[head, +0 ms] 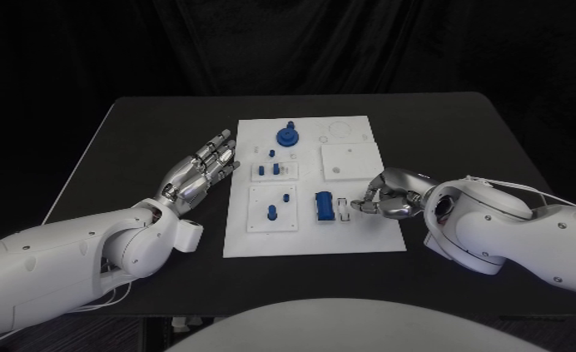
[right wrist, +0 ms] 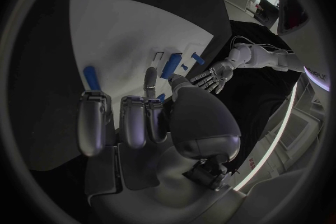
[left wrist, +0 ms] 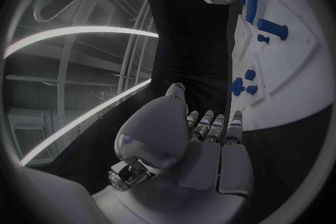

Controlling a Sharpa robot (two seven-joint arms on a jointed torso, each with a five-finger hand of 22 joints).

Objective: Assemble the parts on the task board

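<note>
1. Left hand [head: 204, 171]: hovers over the worktop [head: 144, 131] just off the task board's [head: 360, 240] left edge, palm flat, fingers [head: 222, 148] straight and apart, holding nothing. I read it as parked on standby, clear of the board so it doesn't block my head view.
2. Board sits mid worktop, long side running away from me. Parts on it, left col: small blue bits [head: 275, 171] in a mid-left raised tile, and a blue peg-like piece [head: 272, 211] on the near-left tile [head: 258, 223]. I'd guess those are already seated, can't confirm depth.
3. Top centre: round blue knob [head: 287, 135] stands upright on the board, w/ a tiny blue piece just near side of it.
4. Centre-near: blue block [head: 324, 206] lies lengthwise on the board, next to the near-left tile. Looks loose, so prob the next part to be placed, my guess only.
5. Right of the block: a thin pale slot/clip [head: 345, 209], just beside the right hand's fingertips. Too small to tell what it is.
6. Upper right: white square tile [head: 350, 161] and a ring outline [head: 344, 131], no blue parts in them; likely open receptacles.
7. Right hand [head: 390, 194]: at the board's right edge, near end, fingers curled toward the block and slot. Whether it's pinching anything, I can't tell; the right wrist view shows fingers [right wrist: 94, 123] over the board w/ a blue piece [right wrist: 91, 77] beyond them, apart.
8. Judgement: early-mid task; the right hand is placed to work the block.
</note>
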